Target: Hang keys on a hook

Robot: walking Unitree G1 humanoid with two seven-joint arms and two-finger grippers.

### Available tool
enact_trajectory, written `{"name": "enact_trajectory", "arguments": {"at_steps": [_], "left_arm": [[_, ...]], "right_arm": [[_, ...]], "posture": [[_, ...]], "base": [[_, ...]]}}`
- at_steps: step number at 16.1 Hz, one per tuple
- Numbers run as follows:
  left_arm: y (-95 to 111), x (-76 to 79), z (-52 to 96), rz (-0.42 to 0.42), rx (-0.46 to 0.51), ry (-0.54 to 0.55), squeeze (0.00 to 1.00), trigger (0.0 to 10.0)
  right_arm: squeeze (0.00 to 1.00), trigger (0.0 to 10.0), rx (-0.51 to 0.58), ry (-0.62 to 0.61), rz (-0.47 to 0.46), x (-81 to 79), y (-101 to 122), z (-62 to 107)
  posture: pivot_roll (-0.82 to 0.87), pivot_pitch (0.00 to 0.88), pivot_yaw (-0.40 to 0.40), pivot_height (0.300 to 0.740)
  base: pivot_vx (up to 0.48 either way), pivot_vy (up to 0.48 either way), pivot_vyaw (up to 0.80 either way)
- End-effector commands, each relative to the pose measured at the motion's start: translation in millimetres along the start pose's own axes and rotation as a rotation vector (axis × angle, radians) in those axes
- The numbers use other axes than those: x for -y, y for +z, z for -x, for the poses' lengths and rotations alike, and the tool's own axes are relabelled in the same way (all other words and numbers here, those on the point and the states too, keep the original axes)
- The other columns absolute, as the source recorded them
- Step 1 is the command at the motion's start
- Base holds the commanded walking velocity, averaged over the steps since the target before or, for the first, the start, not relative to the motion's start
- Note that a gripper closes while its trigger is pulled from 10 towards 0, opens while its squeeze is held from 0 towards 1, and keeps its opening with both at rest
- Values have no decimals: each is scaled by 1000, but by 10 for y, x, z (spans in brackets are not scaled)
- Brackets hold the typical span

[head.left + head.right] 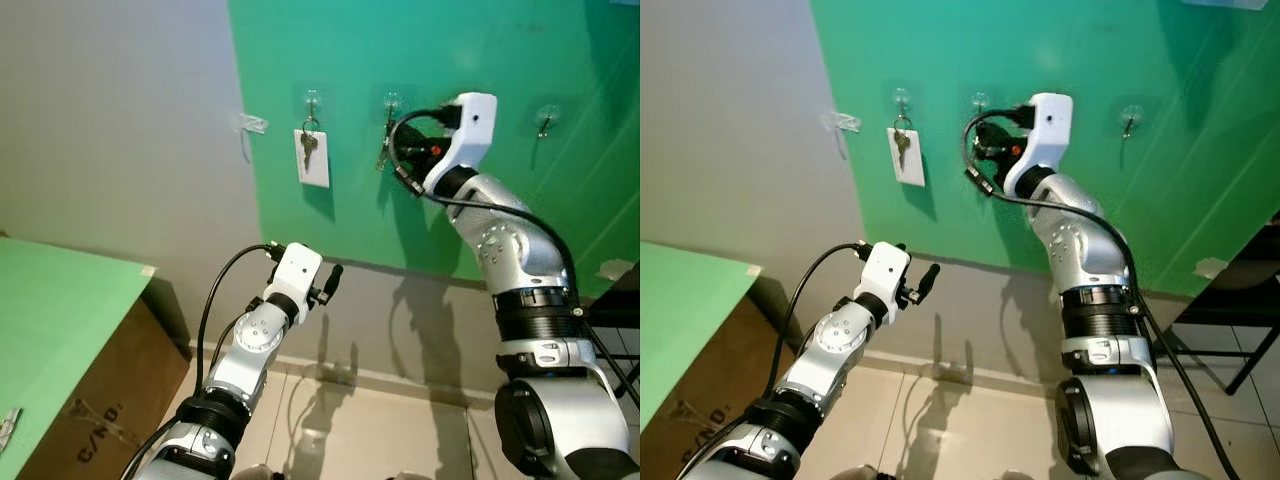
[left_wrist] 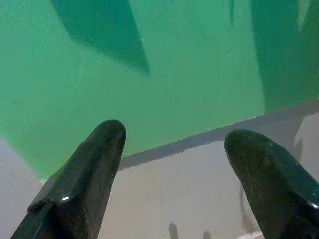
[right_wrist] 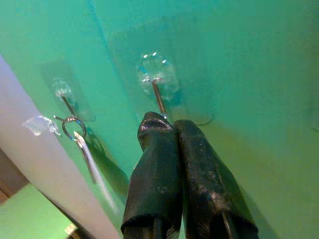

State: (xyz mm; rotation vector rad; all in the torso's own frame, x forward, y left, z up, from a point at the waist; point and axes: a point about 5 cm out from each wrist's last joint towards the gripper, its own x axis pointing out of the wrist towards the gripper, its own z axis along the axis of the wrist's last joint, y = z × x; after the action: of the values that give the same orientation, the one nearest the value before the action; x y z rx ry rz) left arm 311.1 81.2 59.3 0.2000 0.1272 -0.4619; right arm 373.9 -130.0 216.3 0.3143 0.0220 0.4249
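At upper centre of the left eye frame, we find the right gripper (image 3: 167, 127) raised to the green painted wall (image 1: 560, 60), its jaws pressed together directly below the clear adhesive hook with a metal prong (image 3: 157, 82). A dark bunch of keys (image 1: 383, 150) hangs at that hook, beside the jaws; whether they grip it we cannot tell. We judge the hanging step nearly complete; next comes release and withdrawal. The left gripper (image 2: 172, 149) idles lower left, jaws wide, empty.

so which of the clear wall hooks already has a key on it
The leftmost clear hook on the green wall: a key with white tag hangs from it; the far-right hook is bare.
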Motion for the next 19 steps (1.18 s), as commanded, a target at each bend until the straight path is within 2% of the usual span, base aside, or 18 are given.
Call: {"name": "enact_trajectory", "arguments": {"at_steps": [1,2,4,5,6,7,8,11,19], "left_arm": [[10,3,13,-11,9,-3,0,10000],[9,2,13,-11,8,-3,0,10000],[9,0,13,-12,7,-3,0,10000],[7,3,15,-12,8,-3,0,10000],[6,4,15,-12,7,-3,0,10000],[5,7,16,-12,7,-4,0,10000],[5,8,16,-12,7,-5,0,10000],[7,13,14,-9,7,-5,0,10000],[-2,21,21,-9,5,-5,0,10000]], "right_arm": [[0,10000,-14,-33,-44,50,16,-1],[0,10000,-26,-30,-68,48,-6,2],[0,10000,-36,-48,-12,56,-30,7],[0,10000,-1,-75,181,53,12,19],[0,10000,18,-76,265,30,35,23],[0,10000,65,-72,409,-38,87,31],[0,10000,103,-66,485,-99,117,34],[0,10000,168,-81,536,-150,166,37],[0,10000,139,-7,545,-215,105,57]], "posture": [[-143,0,24,740],[-143,0,24,740],[-143,0,24,740],[-146,0,25,740],[-146,0,25,740],[-149,0,25,740],[-149,0,25,740],[-149,0,23,740],[-146,0,19,740]], "base": [[0,0,0],[0,0,0],[0,0,0],[0,0,0],[0,0,0],[0,0,0],[0,0,0],[0,0,0],[0,0,0]]}}
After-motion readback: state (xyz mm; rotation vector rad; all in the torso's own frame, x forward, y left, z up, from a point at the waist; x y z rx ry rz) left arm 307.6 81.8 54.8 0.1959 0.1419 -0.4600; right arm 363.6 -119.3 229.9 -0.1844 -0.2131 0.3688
